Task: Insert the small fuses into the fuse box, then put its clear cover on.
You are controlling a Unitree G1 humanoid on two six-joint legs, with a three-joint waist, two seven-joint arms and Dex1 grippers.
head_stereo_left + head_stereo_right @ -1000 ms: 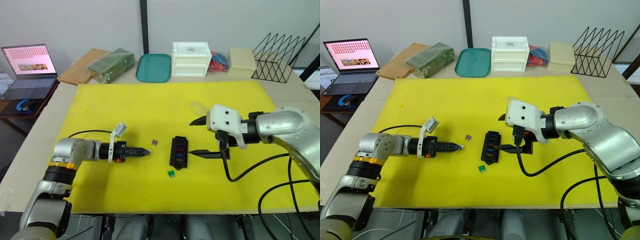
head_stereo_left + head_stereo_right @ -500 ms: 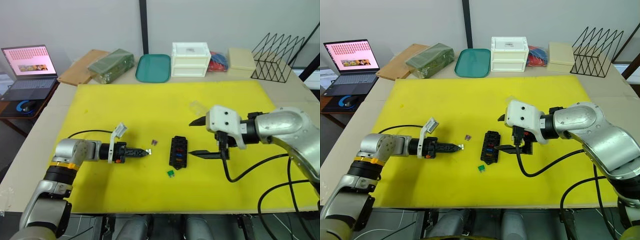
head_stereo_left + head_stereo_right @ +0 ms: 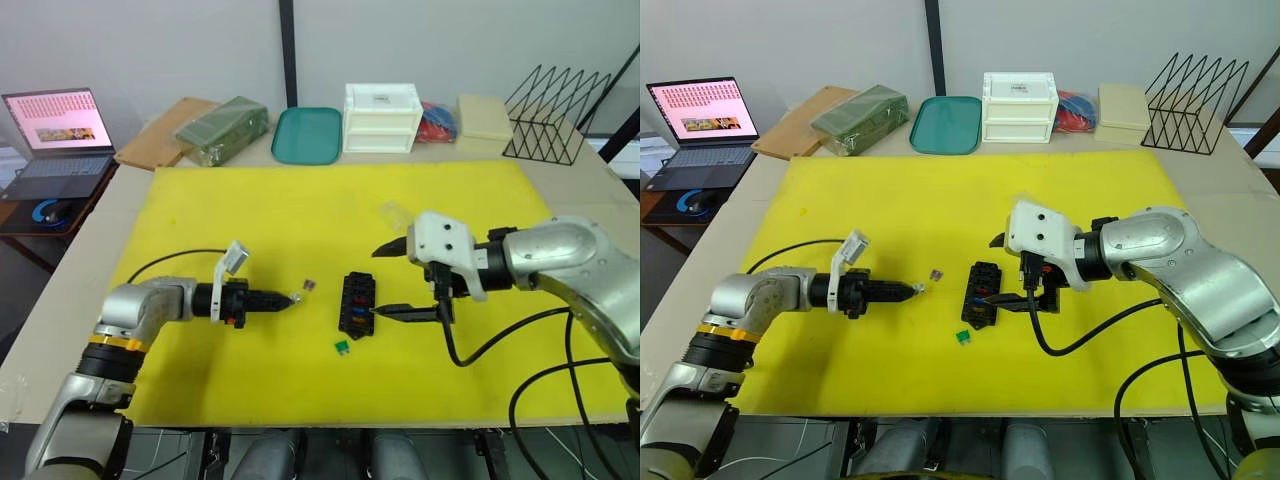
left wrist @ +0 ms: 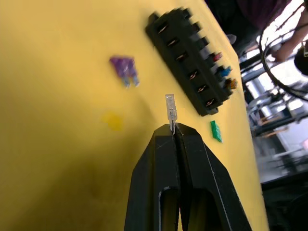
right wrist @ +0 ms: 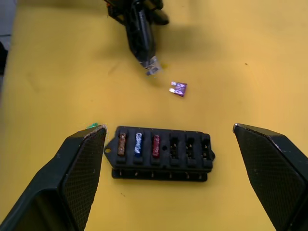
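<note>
Your left gripper (image 4: 173, 129) is pinched closed on the grey fuse (image 4: 170, 108) by one thin blade, a light, slippery hold, so seat it gently into the fuse box (image 4: 190, 68).

A yellow mat (image 3: 300, 215) covers most of the desk (image 3: 600, 175). Along the far edge behind the mat stand, from the robot's left to right, a brown cardboard piece (image 3: 165, 132), a green wrapped block (image 3: 224, 129) lying partly on it, a teal tray (image 3: 307, 135), a white drawer unit (image 3: 382, 118), a bundle of red and blue items (image 3: 437, 123), a cream box (image 3: 485, 117) and a black wire rack (image 3: 556, 114). An open laptop (image 3: 58, 140) and a mouse (image 3: 60, 209) sit on a lower side table at far left.
</note>
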